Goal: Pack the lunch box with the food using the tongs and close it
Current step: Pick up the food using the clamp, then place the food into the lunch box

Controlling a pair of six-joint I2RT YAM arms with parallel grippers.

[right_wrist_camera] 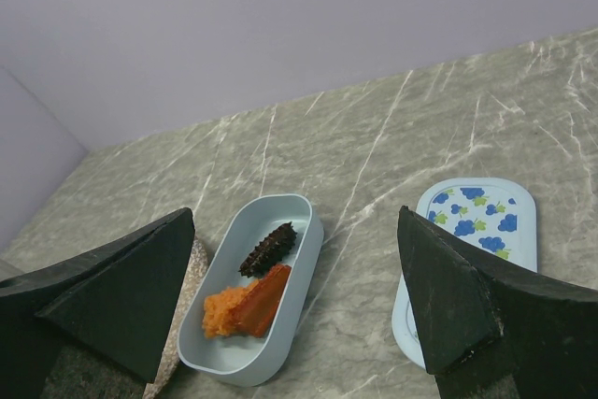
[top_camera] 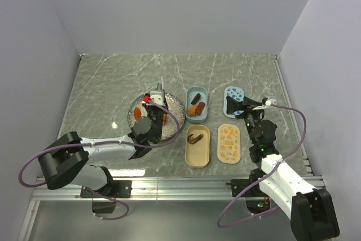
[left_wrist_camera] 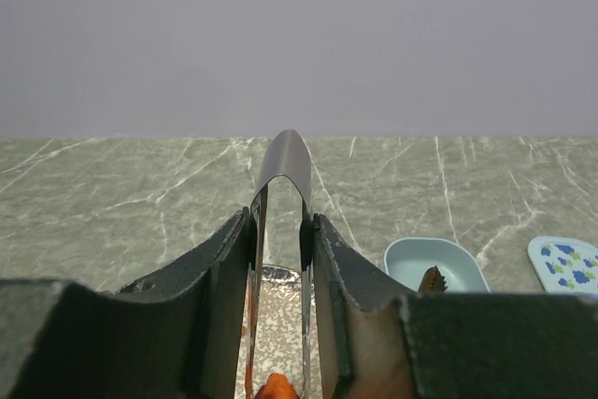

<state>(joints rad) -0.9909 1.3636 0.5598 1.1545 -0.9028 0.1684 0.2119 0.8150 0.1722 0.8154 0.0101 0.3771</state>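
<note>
Silvery and speckled, the plate [top_camera: 176,107] sits left of the tubs from above; the left gripper [top_camera: 157,99] hangs over it, the right gripper [top_camera: 236,105] by the blue lid [top_camera: 234,91]. Left wrist: its fingers [left_wrist_camera: 220,277] pinch the tongs [left_wrist_camera: 283,161] half-closed, an orange chunk [left_wrist_camera: 277,386] between the blades; I'd squeeze gently, then lift straight. Right wrist: jaws gape wide, empty, facing the blue tub [right_wrist_camera: 280,199] holding three chunks.

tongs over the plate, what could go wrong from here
The orange chunk shows low between the arms of the tongs; a loose pinch may drop it on the way to the blue tub. The left gripper holds the tongs only by their thin arms, so they may twist.
</note>
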